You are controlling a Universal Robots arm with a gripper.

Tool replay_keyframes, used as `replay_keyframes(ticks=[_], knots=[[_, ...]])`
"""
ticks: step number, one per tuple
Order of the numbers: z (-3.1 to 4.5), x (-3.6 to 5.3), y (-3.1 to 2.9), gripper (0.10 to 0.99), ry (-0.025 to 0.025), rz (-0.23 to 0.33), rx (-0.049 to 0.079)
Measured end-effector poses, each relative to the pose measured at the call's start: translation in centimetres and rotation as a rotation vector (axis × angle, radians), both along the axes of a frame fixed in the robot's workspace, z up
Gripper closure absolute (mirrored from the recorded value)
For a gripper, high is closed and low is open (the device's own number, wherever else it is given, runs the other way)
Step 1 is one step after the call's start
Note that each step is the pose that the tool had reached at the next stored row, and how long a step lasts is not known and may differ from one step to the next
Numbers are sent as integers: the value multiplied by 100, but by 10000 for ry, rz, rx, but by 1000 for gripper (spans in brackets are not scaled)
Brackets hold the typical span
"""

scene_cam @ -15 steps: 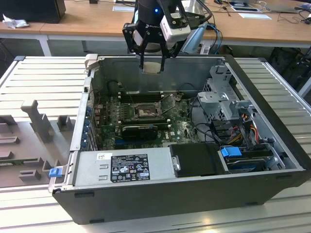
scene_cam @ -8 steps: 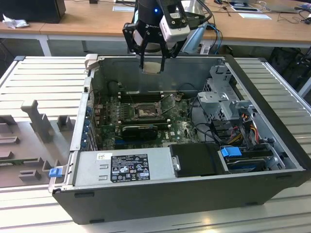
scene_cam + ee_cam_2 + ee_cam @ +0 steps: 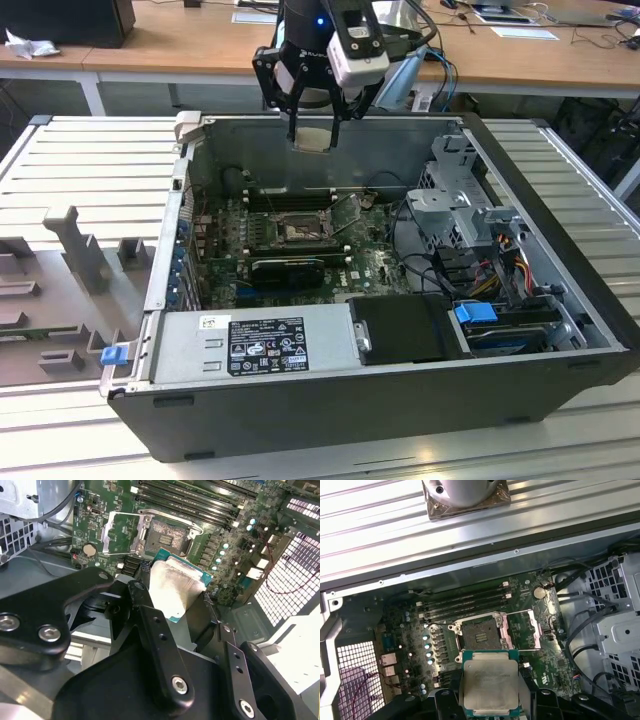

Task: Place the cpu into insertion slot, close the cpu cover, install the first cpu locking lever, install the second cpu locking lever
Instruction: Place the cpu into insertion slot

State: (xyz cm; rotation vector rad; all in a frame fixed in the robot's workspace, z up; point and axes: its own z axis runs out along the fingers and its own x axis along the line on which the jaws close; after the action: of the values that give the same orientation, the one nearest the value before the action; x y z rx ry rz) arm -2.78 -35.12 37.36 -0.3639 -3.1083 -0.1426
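The tool (image 3: 314, 125) is clamped on the cpu (image 3: 490, 684). Its black fingers (image 3: 150, 625) pinch two opposite edges, and the pale metal face with its green rim shows in both wrist views. In the exterior view the tool hangs high, about level with the top of the rear wall of the open computer case (image 3: 560, 240) and well above the green motherboard (image 3: 375, 262). The case itself stands on the ribbed pale desk (image 3: 90, 160). The step in hand looks to be bringing the chip down into the insertion slot (image 3: 480, 634), and it likely calls for squareness rather than force. The chip's edges should be parallel to the socket's silvery rim and its face level. The descent should be straight, with no sideways sliding over the contacts, and the grip should hold until the chip sits flat inside the rim. The slot lies bare and empty, its dark contact field exposed. The cpu cover (image 3: 522, 627) is swung open to one side of it, so the way in looks clear as long as the fingers stay off that raised frame. In the first wrist view the slot appears just past the chip's far edge, apart from it, with the long memory slots (image 3: 465, 600) on the socket's other side. I cannot tell how much of that gap is height and how much is sideways offset. The chip's sides already run roughly in line with the socket's.
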Motion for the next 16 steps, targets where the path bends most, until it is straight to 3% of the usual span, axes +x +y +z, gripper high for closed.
replay_keyframes(ticks=[16], knots=[[0,0,0,557,0,-339,0]])
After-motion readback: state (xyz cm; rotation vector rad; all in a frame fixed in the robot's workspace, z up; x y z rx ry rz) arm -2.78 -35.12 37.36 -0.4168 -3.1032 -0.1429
